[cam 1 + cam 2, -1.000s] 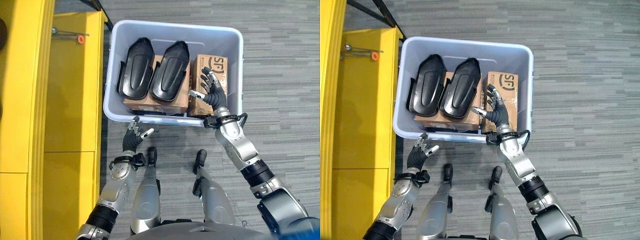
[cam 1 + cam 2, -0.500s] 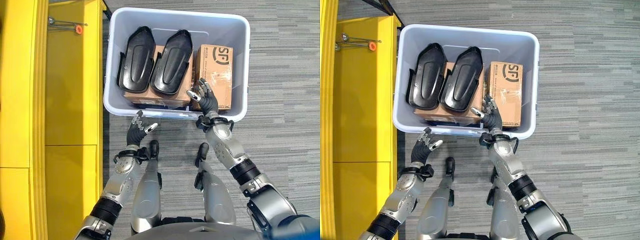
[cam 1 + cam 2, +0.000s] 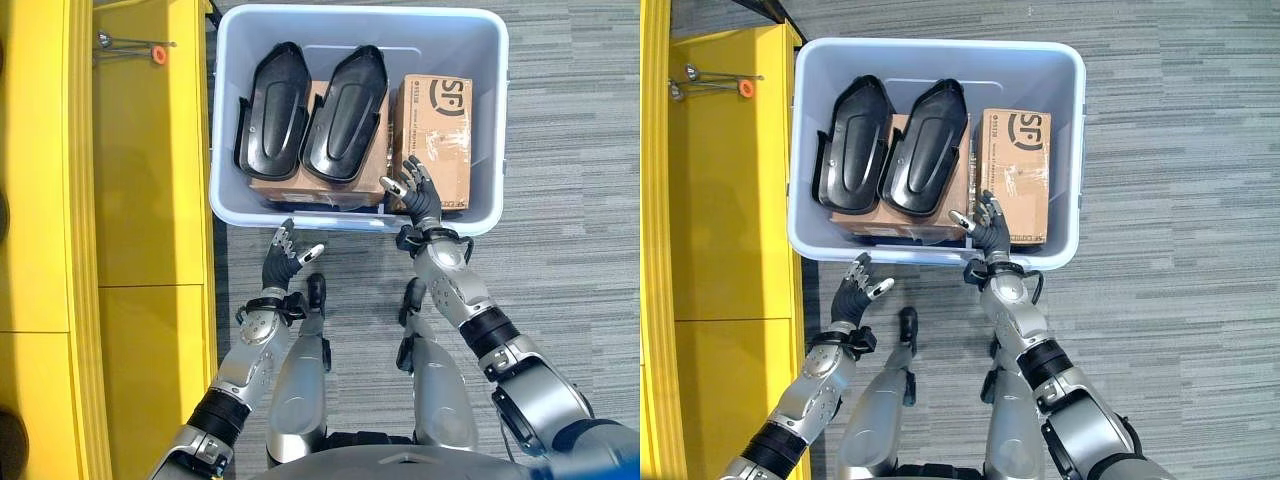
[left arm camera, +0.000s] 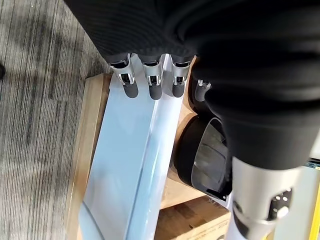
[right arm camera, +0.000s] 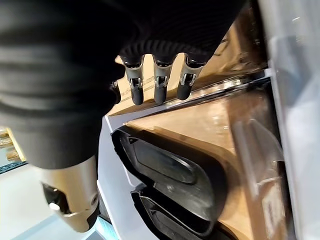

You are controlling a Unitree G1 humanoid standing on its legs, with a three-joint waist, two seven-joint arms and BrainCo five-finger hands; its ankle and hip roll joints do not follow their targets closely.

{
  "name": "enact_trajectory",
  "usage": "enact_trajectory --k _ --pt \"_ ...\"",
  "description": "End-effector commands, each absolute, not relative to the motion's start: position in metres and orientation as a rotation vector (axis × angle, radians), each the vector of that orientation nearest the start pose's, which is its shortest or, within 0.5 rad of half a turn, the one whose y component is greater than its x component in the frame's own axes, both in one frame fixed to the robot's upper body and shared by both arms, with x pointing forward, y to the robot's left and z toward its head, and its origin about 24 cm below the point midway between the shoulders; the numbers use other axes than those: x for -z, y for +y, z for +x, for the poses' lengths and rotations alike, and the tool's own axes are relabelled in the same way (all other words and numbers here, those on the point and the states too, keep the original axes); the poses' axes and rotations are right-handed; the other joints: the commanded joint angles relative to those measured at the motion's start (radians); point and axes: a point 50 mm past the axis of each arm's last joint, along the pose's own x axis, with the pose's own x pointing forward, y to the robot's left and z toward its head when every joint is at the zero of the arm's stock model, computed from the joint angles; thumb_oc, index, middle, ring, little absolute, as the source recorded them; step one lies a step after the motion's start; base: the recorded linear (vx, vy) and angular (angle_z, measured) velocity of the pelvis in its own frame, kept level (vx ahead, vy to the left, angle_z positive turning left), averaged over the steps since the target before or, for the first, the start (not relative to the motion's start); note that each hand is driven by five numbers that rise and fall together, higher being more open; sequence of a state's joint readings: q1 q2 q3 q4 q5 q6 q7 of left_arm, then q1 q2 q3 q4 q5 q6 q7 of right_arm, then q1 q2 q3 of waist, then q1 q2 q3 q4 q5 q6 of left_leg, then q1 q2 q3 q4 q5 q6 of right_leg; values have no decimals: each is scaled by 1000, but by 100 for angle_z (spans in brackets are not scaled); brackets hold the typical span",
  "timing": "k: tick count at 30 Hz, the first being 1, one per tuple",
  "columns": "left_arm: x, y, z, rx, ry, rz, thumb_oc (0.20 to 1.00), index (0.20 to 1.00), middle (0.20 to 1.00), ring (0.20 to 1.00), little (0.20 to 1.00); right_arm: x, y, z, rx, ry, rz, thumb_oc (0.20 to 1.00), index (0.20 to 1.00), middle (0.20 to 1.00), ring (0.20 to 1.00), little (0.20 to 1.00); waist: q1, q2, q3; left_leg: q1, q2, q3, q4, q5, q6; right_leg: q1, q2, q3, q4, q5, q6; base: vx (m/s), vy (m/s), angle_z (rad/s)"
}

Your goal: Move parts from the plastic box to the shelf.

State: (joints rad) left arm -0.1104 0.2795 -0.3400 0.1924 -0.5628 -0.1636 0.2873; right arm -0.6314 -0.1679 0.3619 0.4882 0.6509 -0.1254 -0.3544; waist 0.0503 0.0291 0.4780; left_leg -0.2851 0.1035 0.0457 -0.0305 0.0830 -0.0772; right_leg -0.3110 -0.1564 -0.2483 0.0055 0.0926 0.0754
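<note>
A pale blue plastic box (image 3: 228,120) stands on the grey carpet. Inside lie two black shell-shaped parts (image 3: 271,110) (image 3: 342,115) side by side on a brown carton (image 3: 320,185), and a second cardboard carton (image 3: 437,128) at the box's right. My right hand (image 3: 416,196) hovers open over the box's near rim, just before the right carton, holding nothing. Outside the box's near wall, my left hand (image 3: 283,262) is raised and open, empty. The black parts (image 5: 170,175) show past my right fingers (image 5: 159,82).
The yellow shelf (image 3: 140,200) runs along the left, close to the box's left wall. A thin metal tool with an orange end (image 3: 135,46) lies on it at the far end. Open carpet (image 3: 570,200) lies to the right.
The camera has shifted, so the box sits higher and more to the right. My right hand has come down over the near rim. My left hand has sunk slightly.
</note>
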Motion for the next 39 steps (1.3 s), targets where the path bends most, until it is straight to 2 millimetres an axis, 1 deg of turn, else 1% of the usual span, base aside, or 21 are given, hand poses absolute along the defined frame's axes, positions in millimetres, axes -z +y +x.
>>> enact_trajectory --k 1,2,3,10,12,13,26,31,33,35,38,39 --pt "-36 144 264 -8 9 -258 1000 1000 1000 1000 1000 -138 -85 365 -35 -170 310 1000 1000 1000 1000 1000 16 -17 6 36 -1 -8 20 -70 6 -52 -70 17 99 -33 63 0 0 0" --pt "-37 142 264 0 5 -263 1000 1000 1000 1000 1000 -143 -87 370 -16 -176 298 1000 1000 1000 1000 1000 19 -15 6 35 -2 -8 19 -70 6 -54 -70 17 98 -31 64 0 0 0" --pt "-37 142 265 1 4 -262 1000 1000 1000 1000 1000 -144 -87 371 -16 -177 298 1000 1000 1000 1000 1000 19 -15 7 35 -1 -8 19 -70 6 -54 -70 17 98 -31 64 0 0 0" --pt "-41 140 268 22 -12 -267 1000 1000 1000 1000 1000 -163 -100 389 60 -195 258 1000 1000 1000 1000 1000 34 -7 11 31 -6 -11 15 -69 7 -60 -69 15 98 -30 64 0 0 0" --pt "-42 140 268 25 -13 -267 1000 1000 1000 1000 1000 -166 -102 391 69 -200 248 1000 1000 1000 1000 1000 36 -5 12 30 -5 -11 15 -69 6 -62 -69 14 98 -31 64 0 0 0" --pt "-43 139 269 33 -19 -268 1000 1000 1000 1000 1000 -170 -105 394 88 -200 231 1000 1000 1000 1000 1000 40 -4 13 27 -5 -13 15 -69 6 -63 -68 14 98 -30 65 0 0 0" --pt "-49 135 274 56 -43 -268 1000 1000 1000 1000 1000 -183 -119 407 146 -197 150 1000 1000 1000 1000 1000 60 -1 24 8 -9 -32 24 -72 9 -68 -69 6 103 -37 66 2 2 1" --pt "-51 135 276 55 -48 -268 1000 1000 1000 1000 1000 -190 -112 405 115 -235 140 1000 1000 1000 1000 1000 61 -8 29 1 -10 -37 30 -73 11 -70 -68 7 103 -38 64 4 5 5" --pt "-52 137 276 46 -52 -269 1000 1000 1000 1000 1000 -201 -103 400 74 -295 145 1000 1000 1000 1000 1000 57 -16 30 0 -10 -38 33 -76 12 -68 -68 7 103 -38 64 2 3 2" --pt "-52 137 276 45 -53 -270 1000 1000 1000 1000 1000 -204 -101 399 63 -313 148 1000 1000 1000 1000 1000 56 -18 31 0 -11 -39 35 -77 12 -68 -69 7 103 -38 64 0 0 0" --pt "-52 139 276 35 -53 -268 1000 1000 1000 1000 1000 -219 -90 391 4 -385 183 1000 1000 1000 1000 1000 53 -28 32 -3 -10 -37 39 -78 13 -68 -70 9 102 -38 64 0 0 0" --pt "-52 140 276 35 -53 -268 1000 1000 1000 1000 1000 -219 -90 391 4 -385 183 1000 1000 1000 1000 1000 53 -28 31 -3 -10 -37 40 -79 13 -68 -70 9 103 -38 64 0 0 0"
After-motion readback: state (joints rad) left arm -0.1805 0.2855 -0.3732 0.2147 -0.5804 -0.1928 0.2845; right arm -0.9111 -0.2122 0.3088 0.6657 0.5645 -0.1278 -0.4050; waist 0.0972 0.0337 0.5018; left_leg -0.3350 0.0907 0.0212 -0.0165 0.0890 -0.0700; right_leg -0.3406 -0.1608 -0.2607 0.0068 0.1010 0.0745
